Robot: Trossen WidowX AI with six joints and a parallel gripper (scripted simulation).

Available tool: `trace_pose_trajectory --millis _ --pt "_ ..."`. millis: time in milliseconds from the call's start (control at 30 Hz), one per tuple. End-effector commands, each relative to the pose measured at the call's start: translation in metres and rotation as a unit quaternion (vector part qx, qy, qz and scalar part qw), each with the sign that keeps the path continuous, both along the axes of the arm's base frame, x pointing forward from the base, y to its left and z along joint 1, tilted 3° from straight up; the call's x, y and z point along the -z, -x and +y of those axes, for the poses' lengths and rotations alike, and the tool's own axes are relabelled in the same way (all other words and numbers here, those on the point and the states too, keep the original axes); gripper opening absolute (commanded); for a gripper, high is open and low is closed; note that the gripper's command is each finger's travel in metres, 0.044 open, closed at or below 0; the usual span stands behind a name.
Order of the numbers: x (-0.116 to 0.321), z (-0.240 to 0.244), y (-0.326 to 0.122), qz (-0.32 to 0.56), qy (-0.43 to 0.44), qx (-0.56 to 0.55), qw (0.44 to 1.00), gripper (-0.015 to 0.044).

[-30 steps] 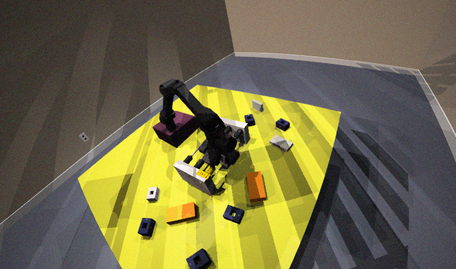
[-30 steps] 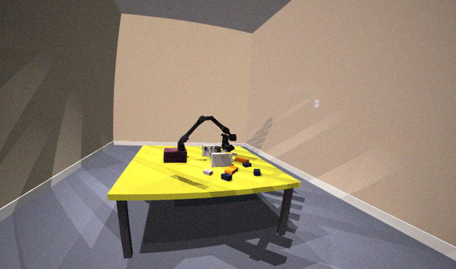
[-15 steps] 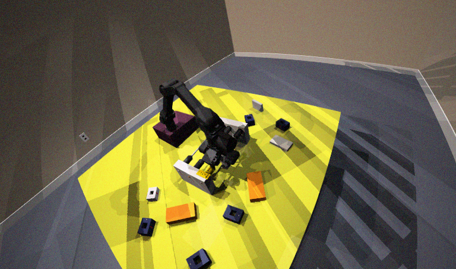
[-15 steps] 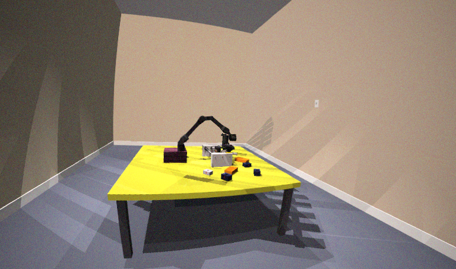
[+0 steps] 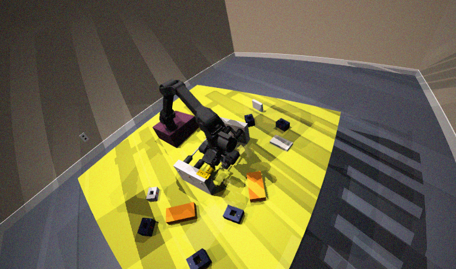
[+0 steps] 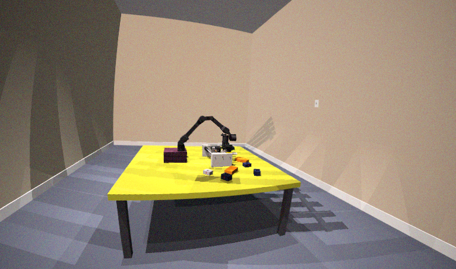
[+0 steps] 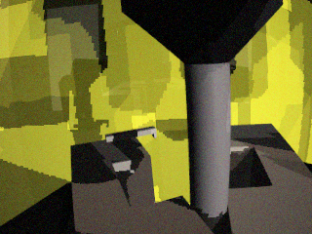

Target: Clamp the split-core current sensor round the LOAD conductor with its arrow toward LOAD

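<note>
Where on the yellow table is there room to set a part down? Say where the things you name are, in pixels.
Widest patch: between the maroon block (image 5: 174,128) (image 6: 175,155) and the small white block with a hole (image 5: 152,193) (image 6: 208,171). Smaller: right of the upright orange-topped block's long side, toward the table edge. Crowded: around the gripper (image 5: 219,162) and white end plates.

From here I'm seeing my black arm (image 6: 207,118) arching from a purple block (image 6: 175,155) toward white panels (image 6: 221,160) standing on the yellow table (image 6: 161,182).
</note>
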State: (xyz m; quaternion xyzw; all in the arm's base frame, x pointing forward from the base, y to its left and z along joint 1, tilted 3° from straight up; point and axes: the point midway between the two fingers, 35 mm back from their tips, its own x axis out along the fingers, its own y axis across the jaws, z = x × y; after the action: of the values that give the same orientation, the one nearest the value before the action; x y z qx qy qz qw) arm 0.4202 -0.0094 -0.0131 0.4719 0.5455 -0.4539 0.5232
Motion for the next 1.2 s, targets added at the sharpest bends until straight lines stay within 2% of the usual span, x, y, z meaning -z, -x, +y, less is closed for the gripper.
trace_pose_trajectory --millis 0,1167 --pt "-0.001 0.0 -0.001 -0.002 0.0 0.0 1.0 0.0" --pt "-0.017 -0.001 0.0 -0.007 -0.001 0.002 1.0 0.0"
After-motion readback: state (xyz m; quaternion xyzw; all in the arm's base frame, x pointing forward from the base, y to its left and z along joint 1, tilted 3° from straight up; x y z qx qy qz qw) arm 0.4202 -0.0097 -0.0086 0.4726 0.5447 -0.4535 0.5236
